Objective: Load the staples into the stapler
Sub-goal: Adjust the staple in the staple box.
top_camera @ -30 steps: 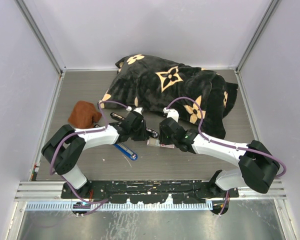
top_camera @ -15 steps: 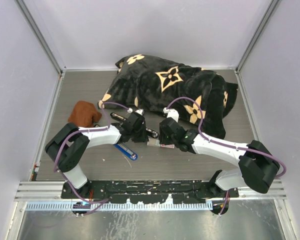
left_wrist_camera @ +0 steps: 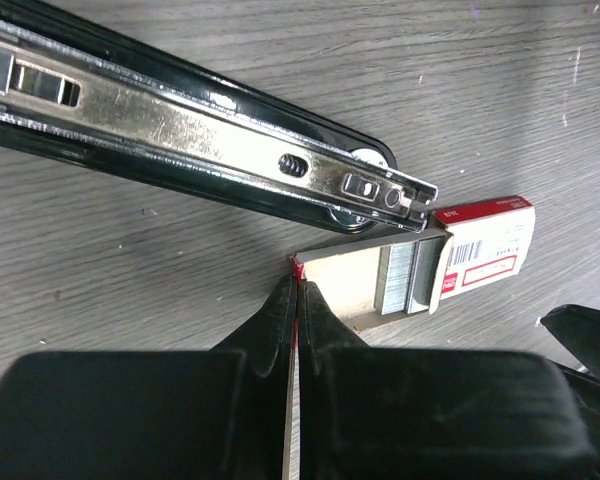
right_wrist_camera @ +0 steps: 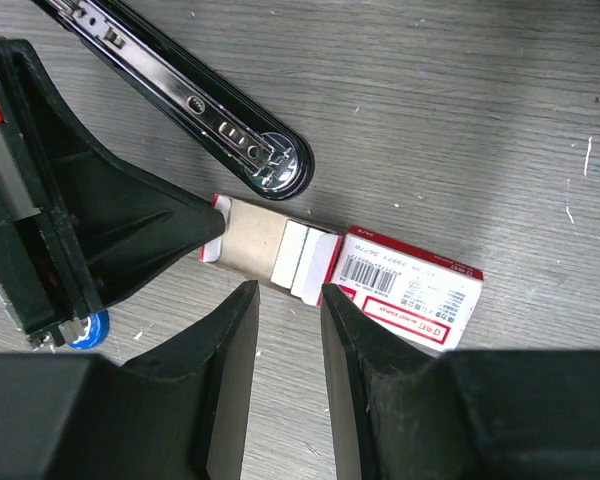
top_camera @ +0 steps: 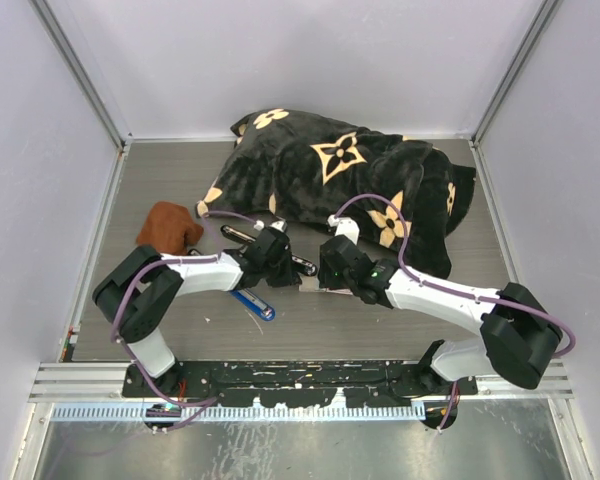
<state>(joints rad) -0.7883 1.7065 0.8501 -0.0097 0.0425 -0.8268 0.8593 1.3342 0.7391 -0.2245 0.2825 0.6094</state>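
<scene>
Left gripper (left_wrist_camera: 296,286) seemingly slightly closer to the near edge.

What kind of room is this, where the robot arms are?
Probably a robot testing booth: plain white walls box in a grey wood-grain table, with two black-and-white arms bolted to a metal rail.

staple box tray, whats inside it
Grey staple strips lie in the slid-out tray, right at the red-and-white sleeve. Anything further inside that sleeve is covered by the cardboard.
</scene>
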